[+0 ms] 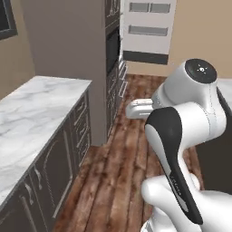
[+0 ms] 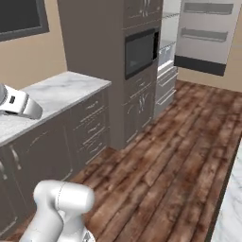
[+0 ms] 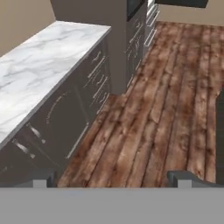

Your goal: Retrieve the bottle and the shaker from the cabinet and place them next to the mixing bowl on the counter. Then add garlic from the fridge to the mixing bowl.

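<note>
Gripper (image 3: 112, 180) is standing wide open and carrying nothing; in the hand view both finger tips are sitting far apart at the bottom edge with bare wooden floor (image 3: 166, 100) between them.

My read: the base is in transit along the aisle toward the fridge (image 2: 166, 56), so the garlic leg looks like the step in hand. Can't confirm that from here, since bottle, shaker and mixing bowl aren't on the stretch of counter (image 1: 31, 108) I'm seeing.

- Counter is running along the left, white marble over dark cupboard doors (image 3: 65, 118), nothing on the visible part.
- Tall dark unit with the black microwave (image 2: 139, 52) is standing at the counter's end.
- Fridge is just past it, far end of the aisle, pale shelves showing; its door (image 2: 208, 33) with 2 racks is hanging open. Garlic is too far off to make out.

Next move calls for: driving further down the aisle, stopping square to the fridge opening, then reaching in with the fingers kept wide.
</note>
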